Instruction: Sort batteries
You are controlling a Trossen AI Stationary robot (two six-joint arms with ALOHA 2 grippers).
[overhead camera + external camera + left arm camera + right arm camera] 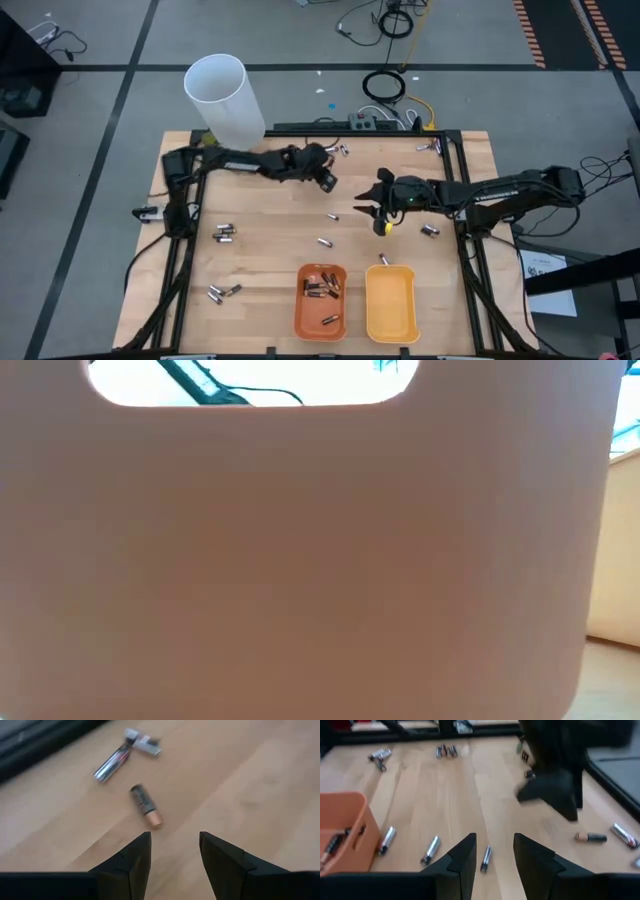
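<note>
The batteries (323, 241) lie scattered over my wooden worktop (260, 260), with small groups at mid left and lower left of the high frame, a few near the top edge, and several dark ones already in the orange tray (320, 300) at bottom centre, beside the yellow tray (391, 305). My left tool (172, 851) hangs with its fingers apart and empty over a dark, copper-ended battery (145, 804) in the upper middle. My right tool (372, 212) sits right of centre, fingers parted and gripping nothing, above a silvery battery (485, 858).

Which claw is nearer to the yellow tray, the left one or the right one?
The right claw is nearer: it hangs just past the yellow tray on its far side. The left claw is farther, toward the back of the table near the white tube.
</note>
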